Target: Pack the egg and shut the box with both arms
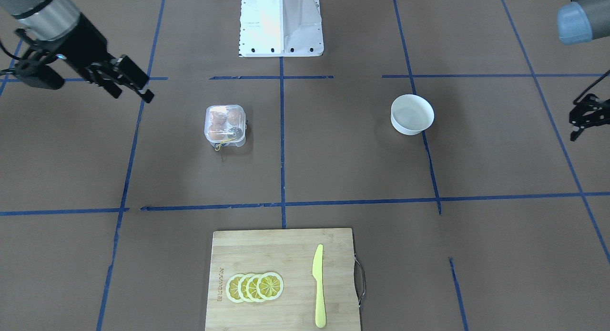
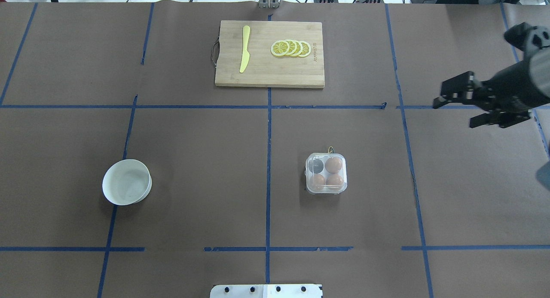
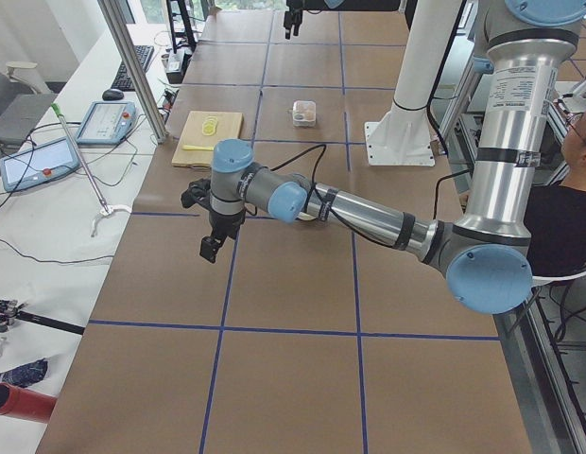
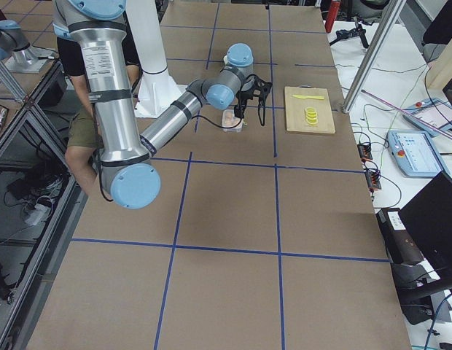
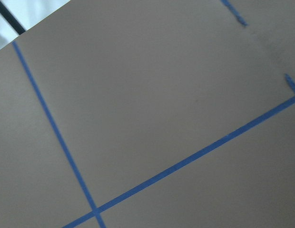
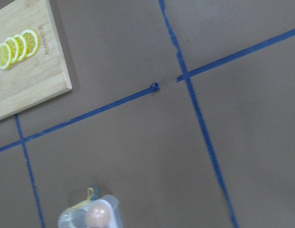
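— Closest to the base, what do you make out?

— On the robot's right half of the table sits the box [image 2: 326, 173]. It is square, so it has no long axis to speak of. Three eggs [image 2: 334, 165] are in it, and the fourth cell [image 2: 316, 165], far and inward, shows dark and empty. The lid looks to be down over them, though clear plastic makes that hard to swear to.

— And the right gripper [image 2: 457, 112]?

— Farther out and outboard, held off the table, with its fingers apart and nothing between them. From it the box lies back toward the base and inward. I'd judge that arm the nearer one for any press on the lid.

— The left gripper [image 1: 584, 117]?

— Well apart, out past the bowl [image 2: 126, 182]. It is cropped at the edge of the front-facing view, so I cannot tell how its jaws stand. The overhead view misses it altogether.

— Anything else?

— The right wrist view catches only a corner of the box, with the yellow string [image 6: 89, 194]. Farthest off lies the cutting board [image 2: 269, 53].
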`<state>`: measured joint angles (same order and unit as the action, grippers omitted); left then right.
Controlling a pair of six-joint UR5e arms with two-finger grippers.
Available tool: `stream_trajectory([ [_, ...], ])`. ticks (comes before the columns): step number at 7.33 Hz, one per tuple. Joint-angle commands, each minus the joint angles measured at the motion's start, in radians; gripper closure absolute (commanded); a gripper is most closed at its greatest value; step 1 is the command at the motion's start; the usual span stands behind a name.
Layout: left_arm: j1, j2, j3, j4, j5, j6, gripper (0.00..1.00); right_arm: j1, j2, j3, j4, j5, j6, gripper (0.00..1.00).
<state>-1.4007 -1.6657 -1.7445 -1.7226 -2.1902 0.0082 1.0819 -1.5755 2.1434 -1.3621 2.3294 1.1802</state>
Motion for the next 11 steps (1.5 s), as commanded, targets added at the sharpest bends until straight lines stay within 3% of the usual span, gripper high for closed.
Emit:
stream_trajectory([
  [1, -0.098, 0.015, 0.062, 0.001, -0.095, 0.001, 0.0, 0.224, -0.246, -0.038, -0.003, 0.06, -0.542, 0.0],
  [4, -0.123, 0.138, -0.028, -0.04, -0.095, -0.007, 0.0, 0.418, -0.325, -0.184, -0.002, 0.064, -0.92, 0.0],
  [6, -0.118, 0.165, -0.023, -0.063, -0.045, -0.002, 0.0, 0.423, -0.325, -0.183, 0.0, 0.065, -0.924, 0.0],
  [8, -0.118, 0.149, 0.056, -0.06, -0.065, -0.011, 0.0, 0.423, -0.327, -0.184, 0.0, 0.065, -0.924, 0.0],
  [11, -0.123, 0.159, 0.048, -0.003, -0.098, -0.01, 0.0, 0.423, -0.327, -0.192, -0.002, 0.065, -0.922, 0.0],
])
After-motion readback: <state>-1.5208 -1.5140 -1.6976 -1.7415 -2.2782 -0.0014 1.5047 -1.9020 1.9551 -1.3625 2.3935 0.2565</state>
